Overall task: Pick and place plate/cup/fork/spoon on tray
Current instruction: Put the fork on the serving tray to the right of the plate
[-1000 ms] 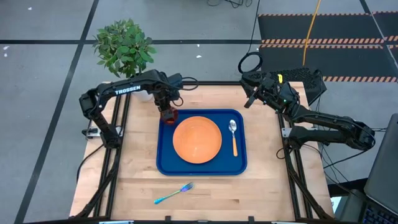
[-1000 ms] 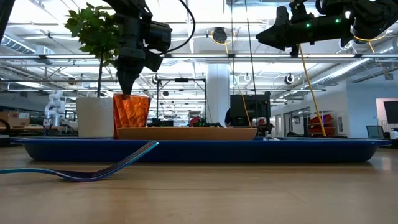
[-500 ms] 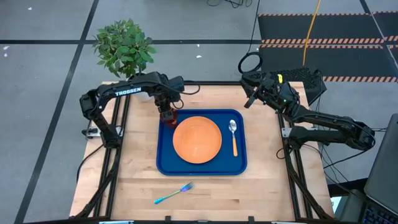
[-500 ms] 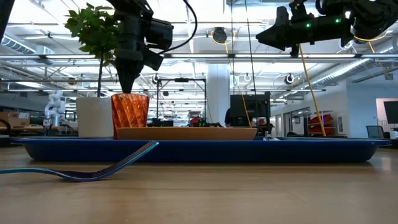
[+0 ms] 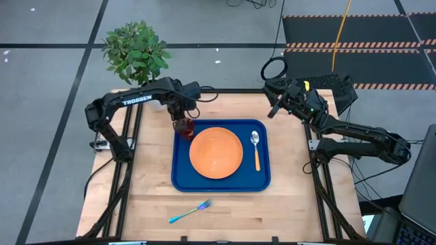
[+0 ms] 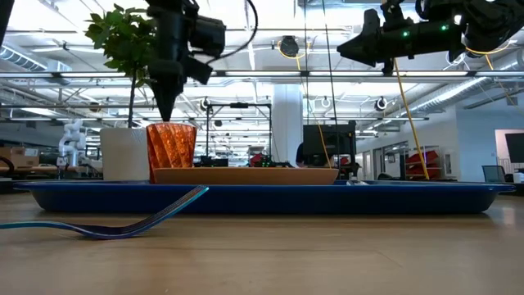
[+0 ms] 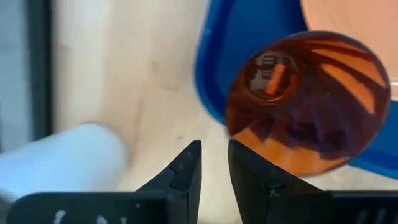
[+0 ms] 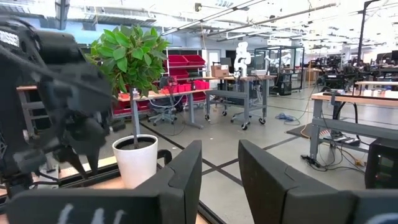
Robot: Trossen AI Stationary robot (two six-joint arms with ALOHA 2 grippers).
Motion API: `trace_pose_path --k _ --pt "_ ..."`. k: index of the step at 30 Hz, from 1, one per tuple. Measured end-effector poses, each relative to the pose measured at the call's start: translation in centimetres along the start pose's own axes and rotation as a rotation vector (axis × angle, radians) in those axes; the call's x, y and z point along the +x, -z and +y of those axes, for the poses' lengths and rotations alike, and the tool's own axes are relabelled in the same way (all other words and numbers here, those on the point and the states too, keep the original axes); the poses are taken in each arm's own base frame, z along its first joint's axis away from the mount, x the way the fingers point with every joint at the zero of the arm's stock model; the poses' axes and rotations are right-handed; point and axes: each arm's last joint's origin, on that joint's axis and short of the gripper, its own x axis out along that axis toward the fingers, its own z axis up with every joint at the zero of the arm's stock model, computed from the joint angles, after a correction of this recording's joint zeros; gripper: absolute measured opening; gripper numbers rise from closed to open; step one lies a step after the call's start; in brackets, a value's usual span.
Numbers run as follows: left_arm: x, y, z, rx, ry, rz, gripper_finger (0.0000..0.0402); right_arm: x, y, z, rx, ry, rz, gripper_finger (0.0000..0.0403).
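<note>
The dark red-brown cup (image 5: 182,126) stands upright on its base in the far left corner of the blue tray (image 5: 178,178). The orange plate (image 5: 216,152) lies in the tray's middle, and the spoon (image 5: 255,146) lies to its right. The fork (image 5: 191,211) lies on the table in front of the tray. My left gripper (image 6: 164,113) points down just above the cup's rim (image 6: 170,125). Its fingers (image 7: 186,171) stand narrowly open with nothing between them, beside the cup (image 7: 305,106). My right gripper (image 5: 272,109) waits open, high over the table's far right.
A white pot (image 6: 125,154) with a green plant (image 5: 136,51) stands in the table's far left corner, close behind the cup. Bare wooden table (image 5: 286,211) lies in front of the tray and to its left.
My left gripper has risen a little from the cup's rim and turned slightly about its own axis. The cup, a little tilted and shifted a second ago, now stands straight on the tray.
</note>
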Motion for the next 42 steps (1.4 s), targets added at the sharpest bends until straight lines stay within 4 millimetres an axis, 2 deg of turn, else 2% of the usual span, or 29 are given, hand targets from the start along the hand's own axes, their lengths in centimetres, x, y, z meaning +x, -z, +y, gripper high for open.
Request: trace_pose_path --k 5,10,14,19,25,30,34,38,42 --pt "-3.2 0.7 -0.1 0.012 -0.062 -0.106 0.0083 0.3 0.4 -0.1 -0.002 0.004 0.019 0.0100" --pt "-6.7 2.1 -1.4 -0.040 -0.074 -0.288 0.0082 0.4 0.7 -0.1 -0.002 0.005 0.032 0.0100" --pt "-8.9 3.2 -3.7 -0.063 -0.046 -0.402 0.0076 0.4 0.7 -0.1 0.007 0.004 0.032 0.0100" --pt "-10.2 4.3 -7.9 -0.014 0.031 -0.443 0.0064 0.4 0.9 0.0 0.032 0.002 0.057 0.0100" --pt "-10.6 5.8 -14.2 0.049 0.140 -0.410 0.0052 0.4 1.1 0.0 0.056 -0.006 0.079 0.0100" --pt "-10.0 7.8 -19.4 0.106 0.190 -0.339 0.0051 0.4 0.8 0.4 0.080 -0.147 0.056 0.0100" --pt "-8.5 9.8 -23.2 0.176 0.209 -0.284 0.0051 0.3 0.3 1.1 0.081 -0.278 0.015 0.0100" --pt "-7.0 11.1 -26.2 0.164 0.296 -0.267 0.0051 0.2 0.3 1.6 0.085 -0.304 0.014 0.0100" --pt "-5.7 10.8 -28.9 0.096 0.490 -0.272 0.0051 0.2 0.5 1.8 0.119 -0.311 0.035 0.0100"
